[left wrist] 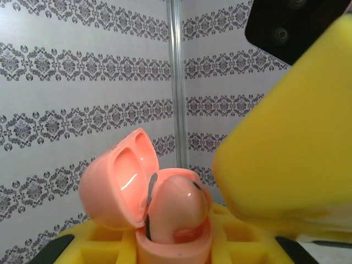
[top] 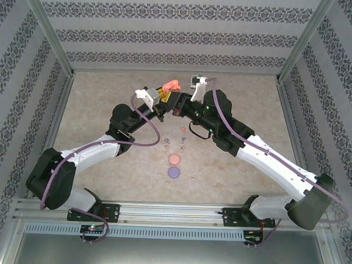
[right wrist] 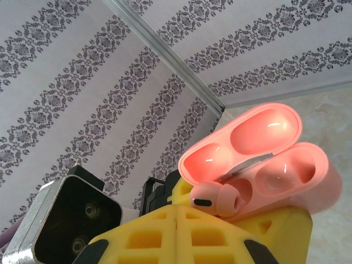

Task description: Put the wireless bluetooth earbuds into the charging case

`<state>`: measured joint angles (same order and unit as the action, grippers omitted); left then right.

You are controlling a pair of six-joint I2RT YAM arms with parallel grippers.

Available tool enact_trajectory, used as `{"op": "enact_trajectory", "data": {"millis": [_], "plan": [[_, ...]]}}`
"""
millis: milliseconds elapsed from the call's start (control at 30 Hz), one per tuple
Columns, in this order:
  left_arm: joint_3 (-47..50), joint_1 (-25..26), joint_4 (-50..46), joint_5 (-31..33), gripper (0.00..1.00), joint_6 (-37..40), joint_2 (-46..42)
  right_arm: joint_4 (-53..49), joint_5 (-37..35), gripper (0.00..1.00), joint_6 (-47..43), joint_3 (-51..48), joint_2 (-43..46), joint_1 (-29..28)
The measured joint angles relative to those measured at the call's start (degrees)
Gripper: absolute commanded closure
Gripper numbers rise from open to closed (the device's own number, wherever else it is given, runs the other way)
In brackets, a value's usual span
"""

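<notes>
- My left gripper [top: 163,95] is clamped on the open salmon charging case [right wrist: 258,143], held up at upper centre of the top view
- My right gripper [right wrist: 176,217] has its jaws closed; a salmon earbud [right wrist: 214,199] sits at their tips against the case's mouth, and I cannot tell whether it is pinched
- Other buds [top: 166,144] lie loose on the table [top: 107,105] at mid-frame, just above a coral case [top: 174,159] and a purple case [top: 173,172]

Bright, even light fills the enclosure, and the shadows beneath the arms on the counter [top: 107,105] are faint and soft-edged. Close to the left wrist lens, the yellow pad [left wrist: 291,143] is a blur. The pink charging case [left wrist: 118,187] glows, with small white glints inside its lid. It looks crisp from the right wrist.
</notes>
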<state>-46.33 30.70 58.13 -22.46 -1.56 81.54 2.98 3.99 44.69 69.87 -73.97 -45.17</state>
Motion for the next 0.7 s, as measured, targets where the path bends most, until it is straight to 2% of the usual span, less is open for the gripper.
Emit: {"op": "enact_trajectory", "data": {"millis": [700], "plan": [[0.00, 0.00, -0.15, -0.02, 1.00, 0.02, 0.00, -0.17, 0.00, 0.94, 0.22, 0.00, -0.76, 3.08]]}}
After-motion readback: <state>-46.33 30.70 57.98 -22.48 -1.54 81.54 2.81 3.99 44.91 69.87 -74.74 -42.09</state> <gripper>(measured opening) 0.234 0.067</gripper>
